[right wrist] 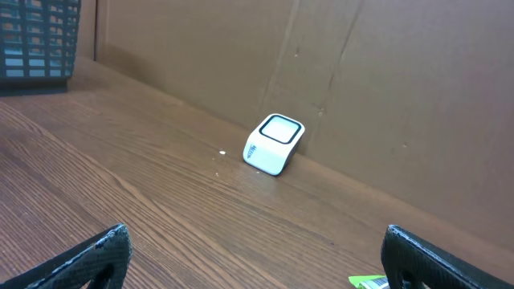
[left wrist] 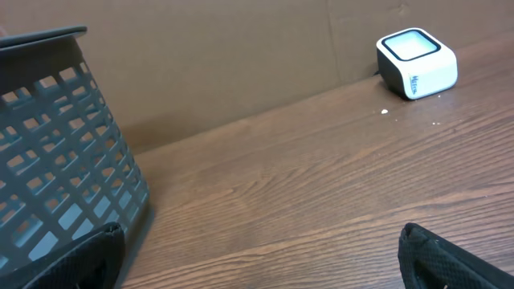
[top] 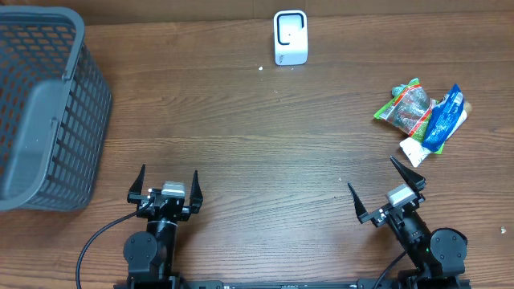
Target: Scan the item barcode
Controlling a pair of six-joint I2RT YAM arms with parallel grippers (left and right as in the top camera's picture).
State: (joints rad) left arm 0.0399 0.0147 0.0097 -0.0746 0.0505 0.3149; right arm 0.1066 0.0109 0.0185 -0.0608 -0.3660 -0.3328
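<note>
Overhead: snack packets (top: 422, 119) at right of frame, near my right end effector (top: 369, 171), which is spread apart and empty. My left end effector (top: 169, 170) is also apart, well away from them.
Left wrist: scanner (left wrist: 416, 61) upper right.
Right wrist: snack packets' green corner at bottom edge.

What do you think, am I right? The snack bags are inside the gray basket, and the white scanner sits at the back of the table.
Not quite. The snack bags are not in the gray basket; they lie on the table over on the right side, far from it. The overhead view shows this. The white scanner does sit at the back of the table.
</note>
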